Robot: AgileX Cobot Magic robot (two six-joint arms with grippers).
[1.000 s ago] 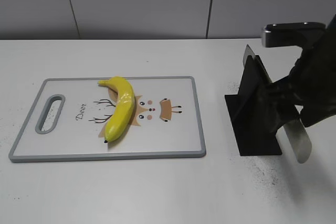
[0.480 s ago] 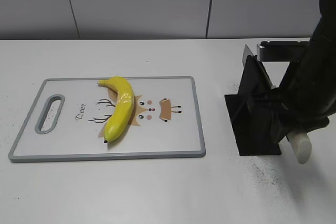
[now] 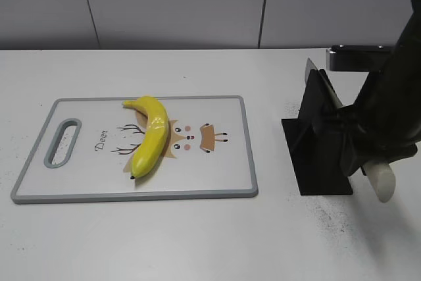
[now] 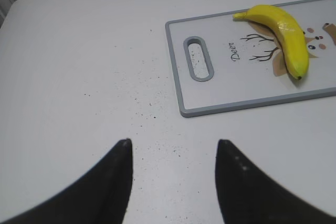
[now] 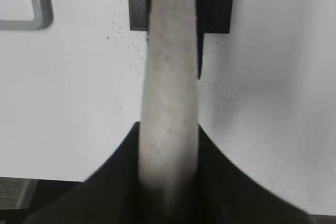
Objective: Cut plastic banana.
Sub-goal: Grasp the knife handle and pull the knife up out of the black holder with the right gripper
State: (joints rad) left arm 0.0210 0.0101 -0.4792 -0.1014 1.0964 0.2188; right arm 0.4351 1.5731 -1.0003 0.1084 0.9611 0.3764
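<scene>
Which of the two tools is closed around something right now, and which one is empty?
The right tool is shut on the pale knife handle beside the black knife stand. The left tool is open over bare table, holding nothing.

A grey-rimmed cutting board (image 3: 217, 162) with a deer drawing lies left of a black stand (image 3: 316, 156).
</scene>
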